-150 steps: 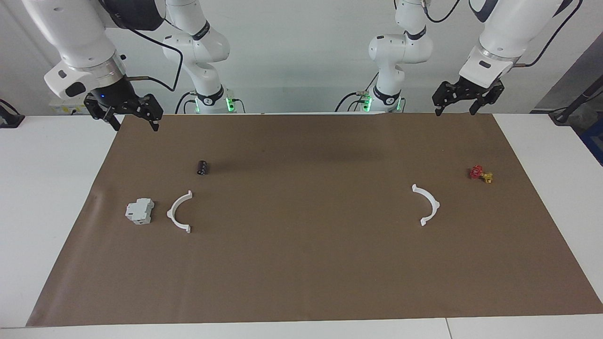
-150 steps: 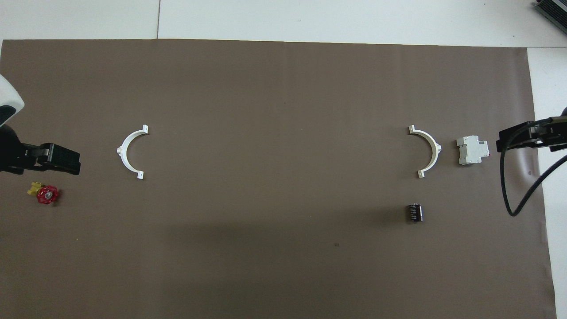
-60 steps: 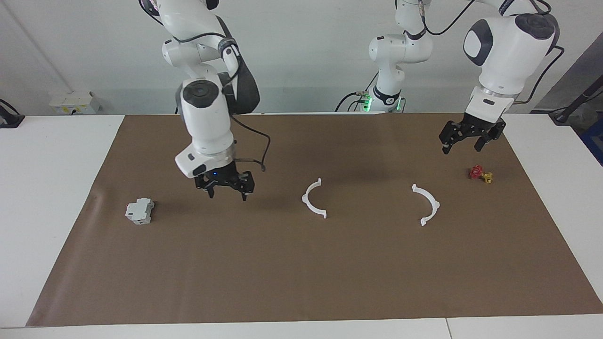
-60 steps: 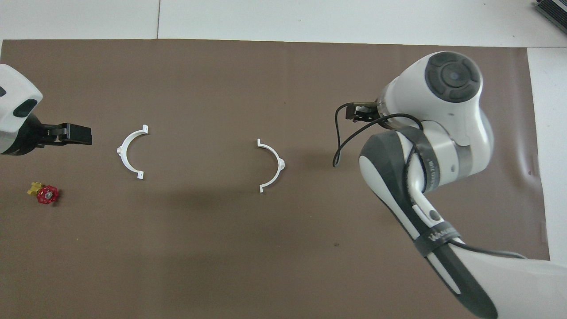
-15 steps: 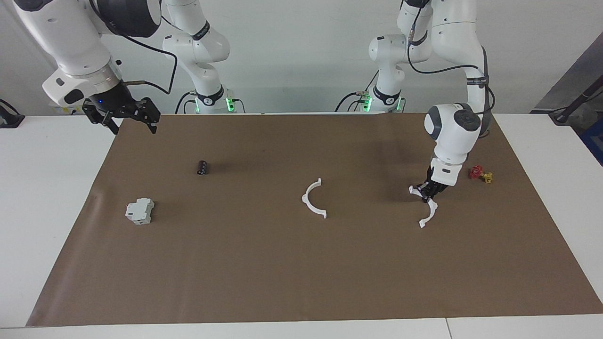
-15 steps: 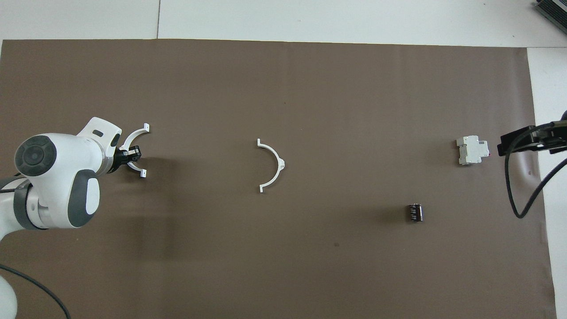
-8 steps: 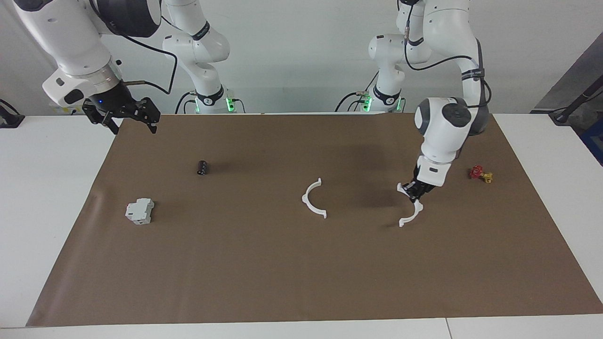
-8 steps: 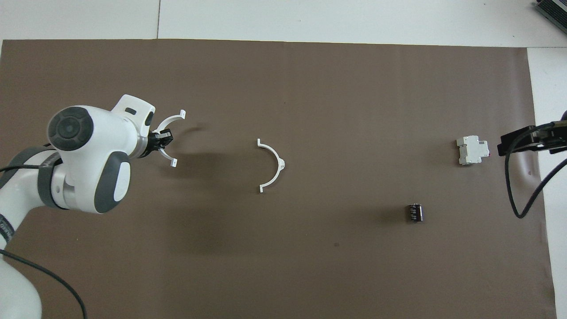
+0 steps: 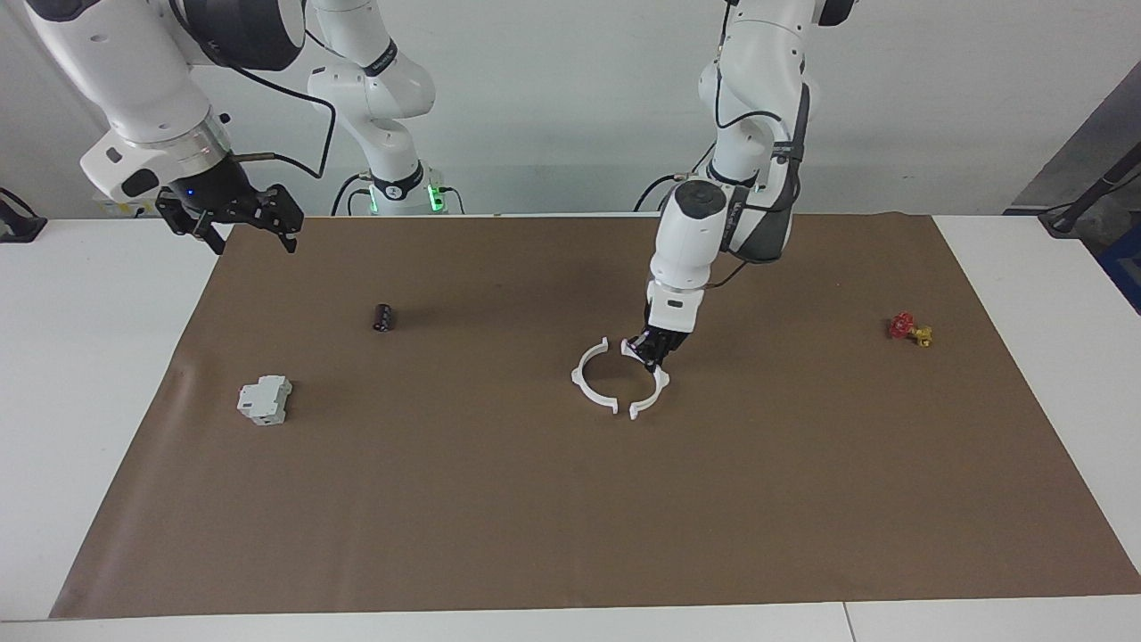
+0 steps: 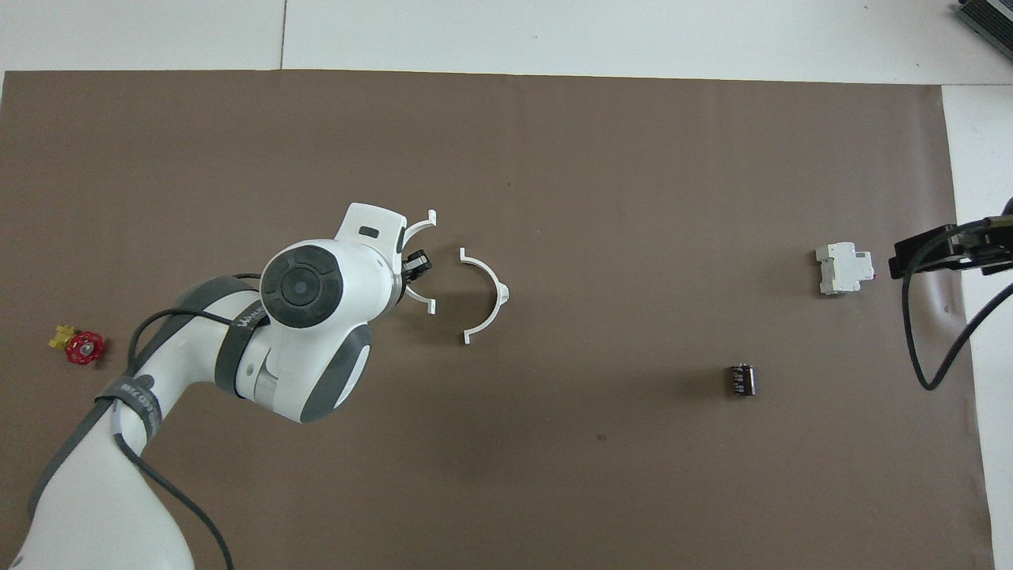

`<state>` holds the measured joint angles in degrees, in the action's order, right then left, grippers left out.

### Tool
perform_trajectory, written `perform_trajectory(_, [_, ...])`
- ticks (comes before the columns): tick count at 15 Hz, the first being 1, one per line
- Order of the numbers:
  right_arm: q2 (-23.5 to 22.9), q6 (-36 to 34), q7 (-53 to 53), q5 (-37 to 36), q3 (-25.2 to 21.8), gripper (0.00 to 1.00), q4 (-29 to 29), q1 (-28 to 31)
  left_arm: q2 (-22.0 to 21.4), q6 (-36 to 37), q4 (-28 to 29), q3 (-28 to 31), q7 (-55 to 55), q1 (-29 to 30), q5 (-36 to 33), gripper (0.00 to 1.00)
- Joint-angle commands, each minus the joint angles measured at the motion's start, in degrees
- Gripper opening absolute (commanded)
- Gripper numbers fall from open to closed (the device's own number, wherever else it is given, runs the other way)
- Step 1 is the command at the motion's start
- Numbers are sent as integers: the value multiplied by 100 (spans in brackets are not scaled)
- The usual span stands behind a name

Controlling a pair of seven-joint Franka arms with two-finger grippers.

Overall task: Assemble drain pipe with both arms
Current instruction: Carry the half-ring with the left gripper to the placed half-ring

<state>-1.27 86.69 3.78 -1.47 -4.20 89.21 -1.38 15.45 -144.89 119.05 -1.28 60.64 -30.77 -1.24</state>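
One white half-ring (image 9: 586,382) of the drain pipe lies on the brown mat (image 9: 499,499) at the middle of the table; it also shows in the overhead view (image 10: 492,298). My left gripper (image 9: 654,351) is shut on the other half-ring (image 9: 649,399), holding it just beside the first, open sides facing each other with a small gap between the end tabs. In the overhead view this held half (image 10: 420,225) is partly hidden under my left gripper (image 10: 413,266). My right gripper (image 9: 252,235) is open and empty, waiting in the air over the mat's edge at the right arm's end (image 10: 924,252).
A grey-white boxy block (image 9: 265,399) and a small black cylinder (image 9: 383,316) lie toward the right arm's end. A red and yellow valve piece (image 9: 909,329) lies toward the left arm's end. White table (image 9: 89,357) surrounds the mat.
My left gripper has carried its half-ring from the left arm's end of the mat to the middle, beside the lying half. The right arm has not moved.
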Motion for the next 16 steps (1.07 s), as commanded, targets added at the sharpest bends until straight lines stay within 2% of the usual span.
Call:
perform_trajectory(1, [91, -73, -71, 103, 16, 100, 53, 24, 160, -5, -5, 137, 211, -149, -25, 0])
perform_trajectory(9, [91, -73, -71, 103, 16, 100, 53, 24, 72, 1147, -374, 146, 194, -140, -61, 0])
perform_trajectory(12, [91, -73, -71, 103, 16, 100, 53, 24, 37, 1183, -312, 146, 290, -227, -61, 0])
perform_trajectory(16, [91, -73, -71, 94, 16, 100, 53, 24, 19, 1130, -233, 146, 974, -368, -69, 0])
